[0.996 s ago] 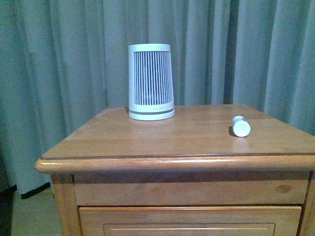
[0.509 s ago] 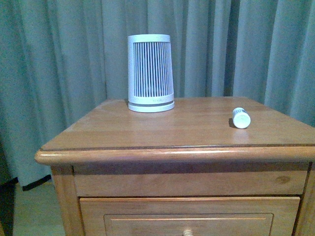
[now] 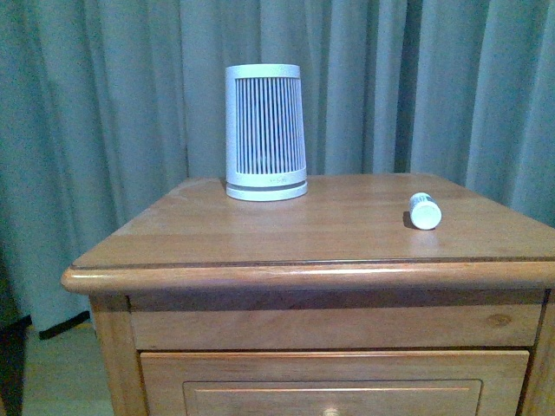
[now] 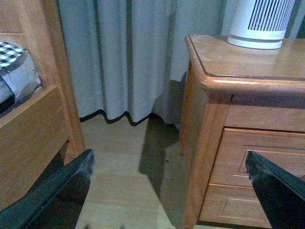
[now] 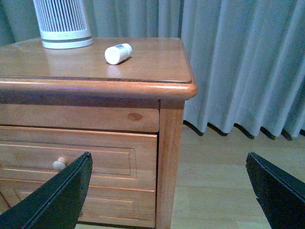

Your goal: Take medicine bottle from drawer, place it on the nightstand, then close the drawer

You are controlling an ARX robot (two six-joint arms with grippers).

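the left gripper [image 4: 167, 191] hangs low beside the nightstand [image 4: 209, 86], its dark fingers [image 4: 52, 188] spread wide with nothing between them, bare pale floor [image 4: 124, 162] below. the right gripper [image 5: 167, 191] sits off the cabinet's other front corner, likewise wide open and empty-handed, clear of the wood.

nearest the robot's body camera, the drawer [image 3: 334, 381] is shut flush in the cabinet face under the rounded front edge of the top; its small round knob [image 5: 59, 163] shows in the right wrist view, with the lower drawer [image 5: 95, 205] beneath it.

on the nightstand [image 3: 260, 251] top the medicine bottle [image 3: 425, 211] lies on its side toward the right, white base end facing the front, well apart from everything else. the right wrist view shows the same bottle [image 5: 117, 53] resting a little back from the front edge.

farther back, a tall white ribbed cylinder [image 3: 264, 132] stands upright near the rear edge, left of centre. grey-blue curtains [image 3: 104, 104] hang behind the cabinet. in the left wrist view a wooden bed frame [image 4: 33, 119] with checked bedding [image 4: 14, 52] stands across the gap.
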